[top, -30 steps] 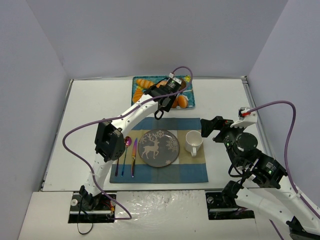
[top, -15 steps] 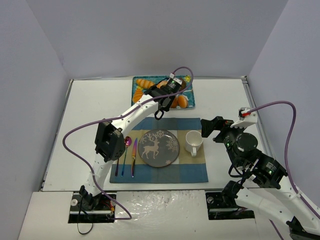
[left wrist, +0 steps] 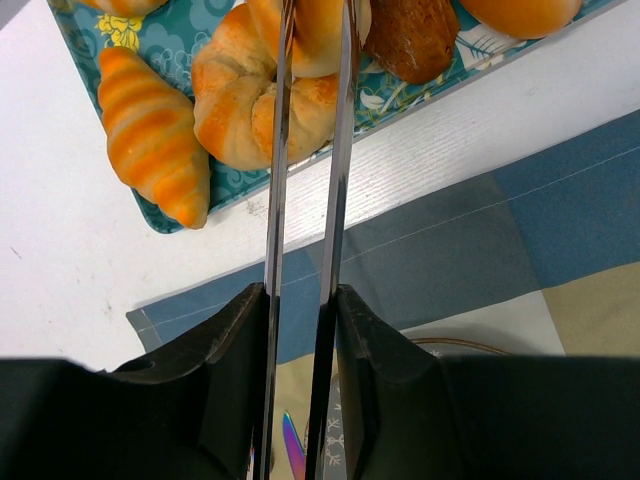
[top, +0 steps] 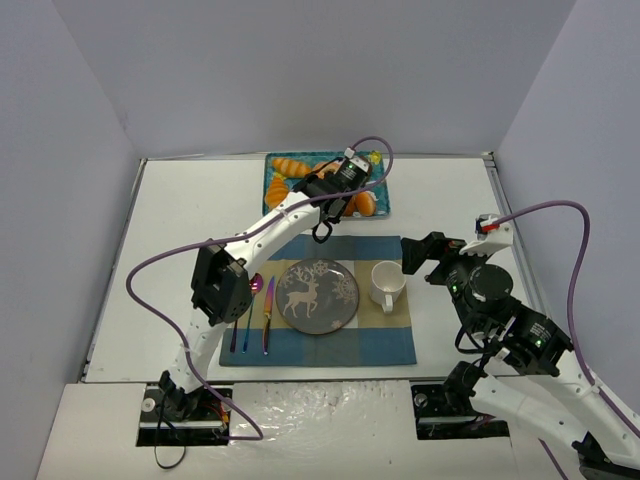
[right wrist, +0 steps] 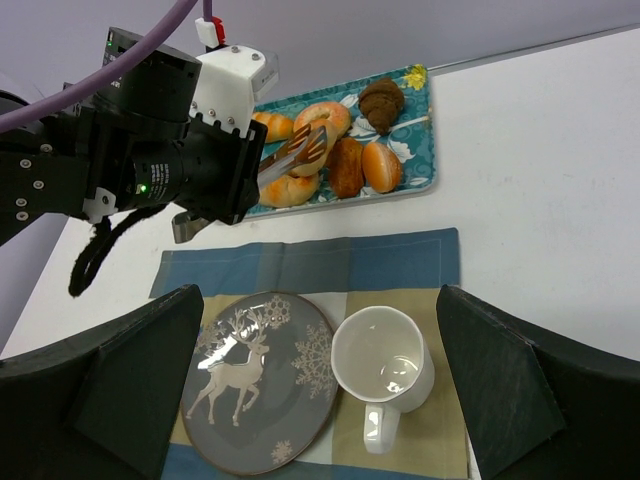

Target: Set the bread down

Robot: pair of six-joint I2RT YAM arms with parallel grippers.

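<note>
The bread [right wrist: 326, 116], a golden ring bun, lies on the teal tray [right wrist: 420, 150] at the back of the table. My left gripper [left wrist: 312, 40] reaches over the tray from the near side. Its long thin metal blades [left wrist: 343, 120] stand a little apart over the bread [left wrist: 314, 30]. In the top view the left gripper [top: 338, 197] hangs over the tray's middle. My right gripper [right wrist: 318, 330] is wide open with nothing in it, hovering above the mug and the plate [right wrist: 262, 375], well apart from the tray.
Croissants [left wrist: 150, 130], a knotted roll [left wrist: 235, 100], a dark brown bun [left wrist: 415, 35] and an orange bun [right wrist: 382, 165] crowd the tray around the bread. A blue-and-tan placemat [top: 380, 345] carries the reindeer plate [top: 318, 296], a white mug [top: 387, 283] and cutlery [top: 255, 315].
The left gripper's blades are still apart at the bread, and the left wrist has edged slightly right over the tray. The right arm has not moved.
</note>
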